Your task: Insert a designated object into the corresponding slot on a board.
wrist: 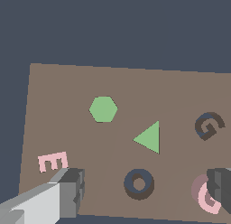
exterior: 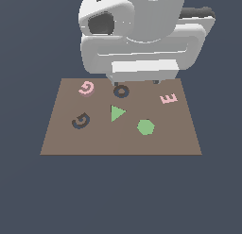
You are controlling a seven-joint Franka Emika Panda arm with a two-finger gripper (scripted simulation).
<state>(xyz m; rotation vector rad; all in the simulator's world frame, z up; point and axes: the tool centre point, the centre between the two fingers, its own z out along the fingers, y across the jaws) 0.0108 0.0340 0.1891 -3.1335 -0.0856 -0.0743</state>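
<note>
The pale pink G piece (exterior: 86, 88) (wrist: 205, 197) lies flat near the board's far corner on the exterior view's left. The dark navy G-shaped slot (exterior: 81, 121) (wrist: 209, 126) sits nearer the camera on the same side of the brown board (exterior: 118, 144) (wrist: 67, 92). My gripper (exterior: 136, 82) (wrist: 145, 188) hangs open above the board's far edge, roughly over the dark ring recess, and holds nothing. In the wrist view one dark fingertip (wrist: 221, 189) overlaps the edge of the pink G, while the other fingertip (wrist: 72, 187) is beside the pink E.
A dark ring-shaped O recess (exterior: 121, 91) (wrist: 139, 184) lies below the gripper. A pink letter E (exterior: 168, 98) (wrist: 53, 162) sits on the exterior view's right. A green triangle (exterior: 116, 113) (wrist: 149, 137) and a green hexagon (exterior: 145, 127) (wrist: 103, 109) occupy the board's middle.
</note>
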